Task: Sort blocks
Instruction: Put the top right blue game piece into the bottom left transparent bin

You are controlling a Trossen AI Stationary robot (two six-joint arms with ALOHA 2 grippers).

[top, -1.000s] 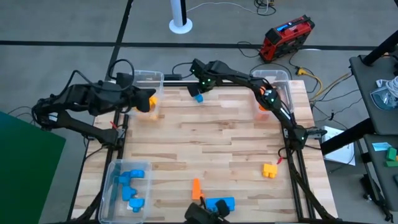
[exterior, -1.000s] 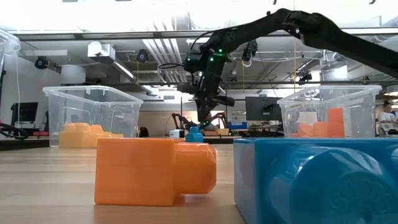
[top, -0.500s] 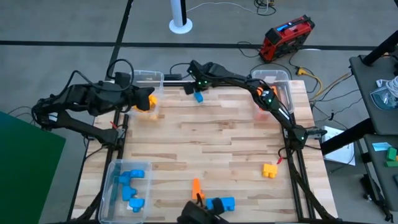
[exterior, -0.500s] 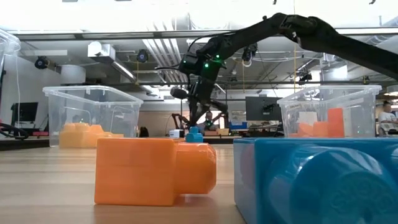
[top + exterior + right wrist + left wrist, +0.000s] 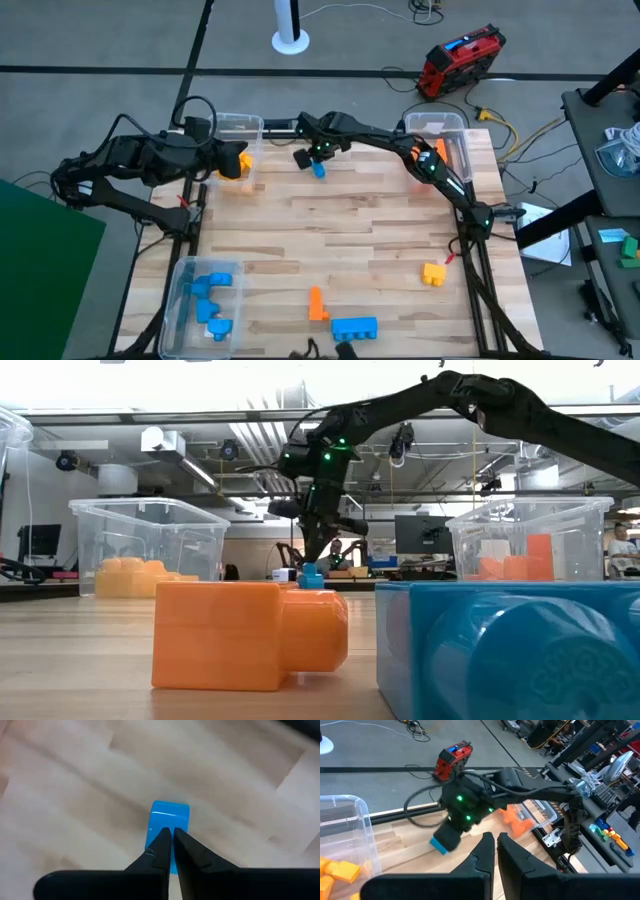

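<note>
Right wrist view | right gripper [image 5: 168, 836] fingers pressed together, directly over blue block [image 5: 169, 820] | block's long axis in line with fingers | top centre in high view

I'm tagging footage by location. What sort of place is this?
Probably a robotics lab or workshop: exposed ceiling ducts, monitors and benches behind the table, cables on a grey floor, and a red power unit.
</note>
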